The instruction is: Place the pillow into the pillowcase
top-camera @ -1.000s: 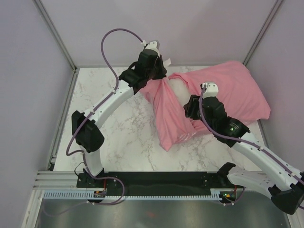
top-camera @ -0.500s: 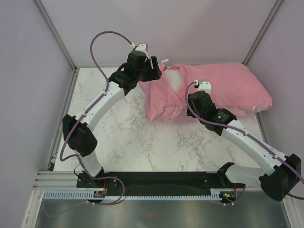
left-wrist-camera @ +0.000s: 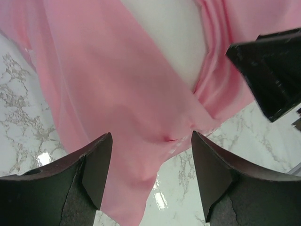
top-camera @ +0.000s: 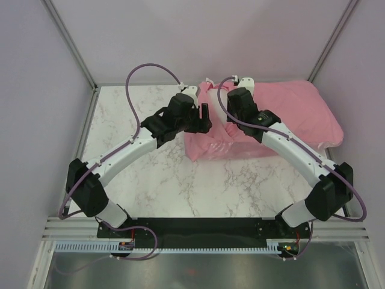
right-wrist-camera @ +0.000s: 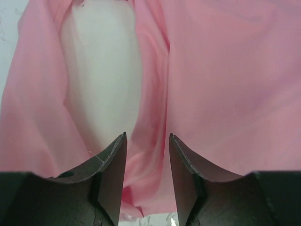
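Pillowcase point(top-camera: 295, 111) lies across the far right part of the desk point(top-camera: 162, 174), puffed full, its mouth turned toward the middle. Through that mouth the white pillow point(right-wrist-camera: 101, 75) shows as a long oval, with pink satin folded close on both sides of it. My left pincer point(left-wrist-camera: 150, 141) hangs wide over the loose flap at the mouth, its jaws clear of the cloth and gripping nothing; bare marble shows just below the flap's edge. My right pincer point(right-wrist-camera: 148, 141) hangs over the same mouth from the other side, jaws parted more narrowly, a pink fold running down into the gap between them. Whether that fold touches the jaws I cannot tell. My two wrists are close together above the mouth.
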Action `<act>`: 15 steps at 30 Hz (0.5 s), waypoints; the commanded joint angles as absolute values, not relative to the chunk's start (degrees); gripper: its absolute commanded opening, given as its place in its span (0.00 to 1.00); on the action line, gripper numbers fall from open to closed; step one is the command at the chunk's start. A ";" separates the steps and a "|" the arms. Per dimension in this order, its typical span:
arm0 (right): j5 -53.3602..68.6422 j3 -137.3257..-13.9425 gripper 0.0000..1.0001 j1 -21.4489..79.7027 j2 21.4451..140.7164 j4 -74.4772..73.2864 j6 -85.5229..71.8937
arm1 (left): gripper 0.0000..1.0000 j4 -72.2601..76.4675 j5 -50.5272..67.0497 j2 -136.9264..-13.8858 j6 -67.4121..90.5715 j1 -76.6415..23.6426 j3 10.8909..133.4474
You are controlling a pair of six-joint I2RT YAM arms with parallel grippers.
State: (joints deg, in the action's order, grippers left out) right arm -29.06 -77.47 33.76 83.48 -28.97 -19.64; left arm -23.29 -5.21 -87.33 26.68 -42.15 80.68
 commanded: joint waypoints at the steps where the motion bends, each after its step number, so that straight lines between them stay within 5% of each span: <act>1: -32.07 -81.90 0.49 32.70 89.19 -28.21 -18.63 | 0.76 -21.53 -4.92 -90.26 24.61 -42.10 78.40; 7: -35.77 -85.78 0.35 31.73 97.81 -28.30 -18.72 | 0.68 -15.58 -9.94 -88.61 30.32 -42.10 67.69; 11: -30.96 -85.26 0.00 31.90 96.34 -27.17 -19.07 | 0.35 -13.10 -7.82 -83.69 31.37 -42.28 58.11; 15: -12.29 -81.05 0.00 34.18 89.75 -22.34 -18.90 | 0.15 -12.39 -10.27 -75.25 31.73 -42.28 50.90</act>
State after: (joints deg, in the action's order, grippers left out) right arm -25.80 -82.30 32.47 96.16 -27.66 -19.09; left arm -14.39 -7.49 -83.24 30.63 -42.22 54.13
